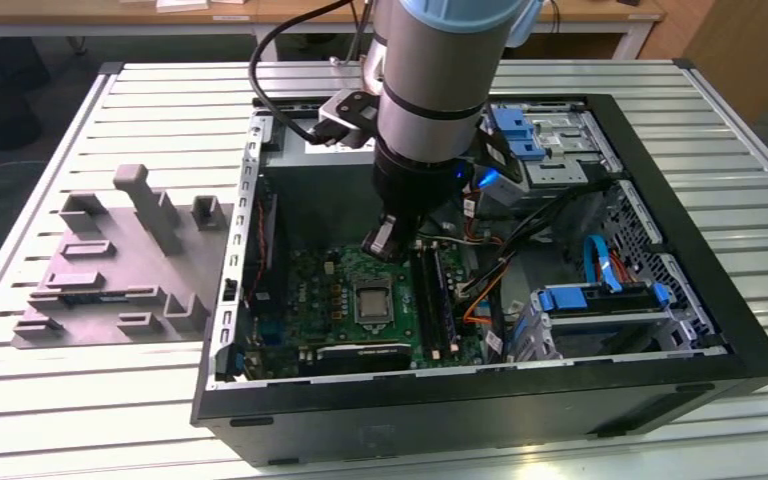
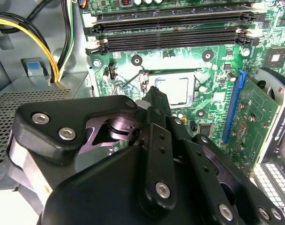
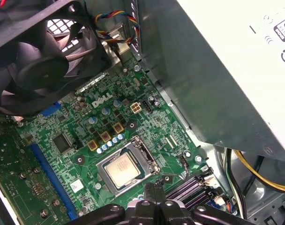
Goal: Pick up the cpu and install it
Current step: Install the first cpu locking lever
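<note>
The gripper [image 3: 154,187], matte black with bolted links, hangs above the green motherboard [image 3: 86,140] inside the open black case [image 1: 704,330]; its fingers meet at a narrow tip with nothing between them. Just beside that tip, the cpu [image 3: 122,169], a thin square with a pale metal face, lies flat in its steel-framed socket [image 3: 147,157]. A grey plastic fixture [image 1: 104,270] sits on the slatted table [image 1: 37,400].

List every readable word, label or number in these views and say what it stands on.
On the green circuit board: a white brand logo, left unquoted.
On the power supply: label digits and symbols cut off at the edge, unreadable.
On the graphics card: white lettering, too small to read.
</note>
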